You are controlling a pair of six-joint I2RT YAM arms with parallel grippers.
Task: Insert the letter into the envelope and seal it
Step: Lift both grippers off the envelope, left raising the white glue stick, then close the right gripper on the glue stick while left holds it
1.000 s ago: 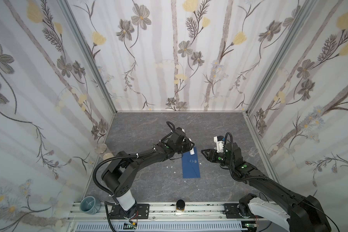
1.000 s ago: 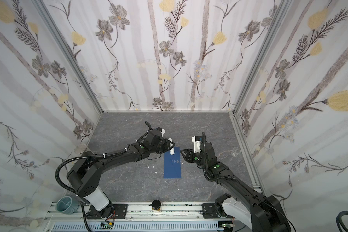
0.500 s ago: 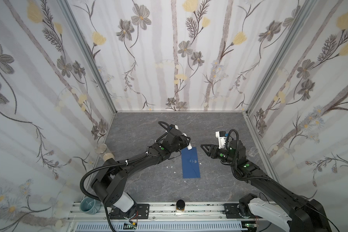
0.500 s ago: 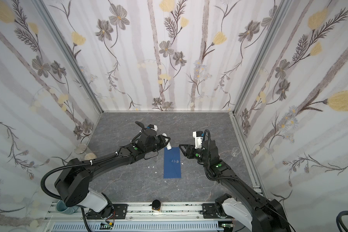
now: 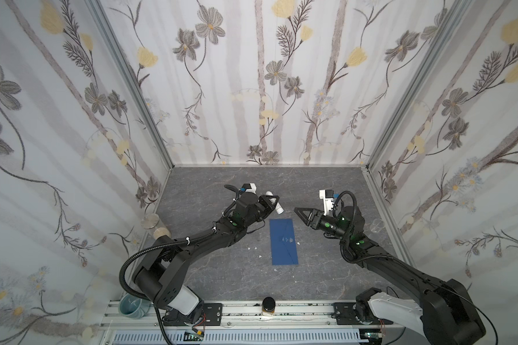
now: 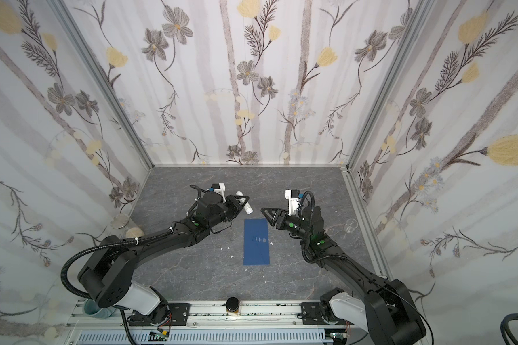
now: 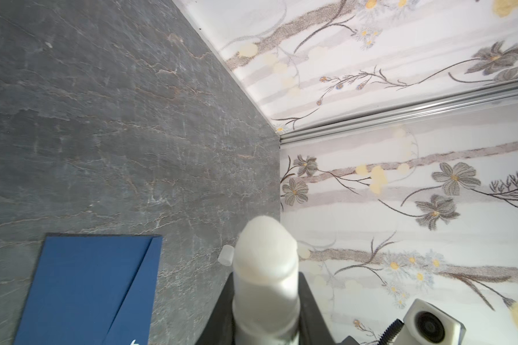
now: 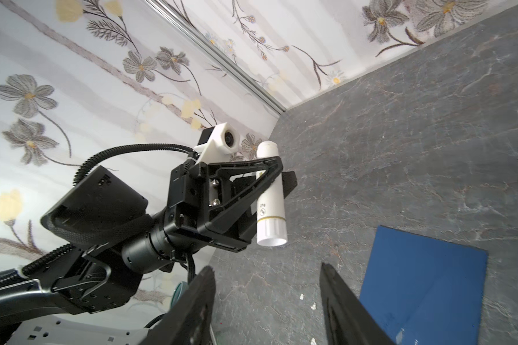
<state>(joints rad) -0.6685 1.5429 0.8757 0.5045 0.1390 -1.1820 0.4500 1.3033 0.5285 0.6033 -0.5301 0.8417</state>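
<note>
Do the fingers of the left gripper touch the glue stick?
Touching. The right wrist view shows the left gripper side-on: its fingers are shut on the white glue stick, one on each side, with no gap visible.

From my console the matte black jointed left arm (image 5: 198, 245) and matte black jointed right arm (image 5: 401, 268) looked alike, with glossy white base shells (image 5: 186, 300) at seven and five o'clock, ribbed black cable (image 5: 121, 273), small green dots (image 5: 234, 223) on the links, and silver screws (image 8: 213, 203) in the frame of the left gripper (image 8: 286, 173).
</note>
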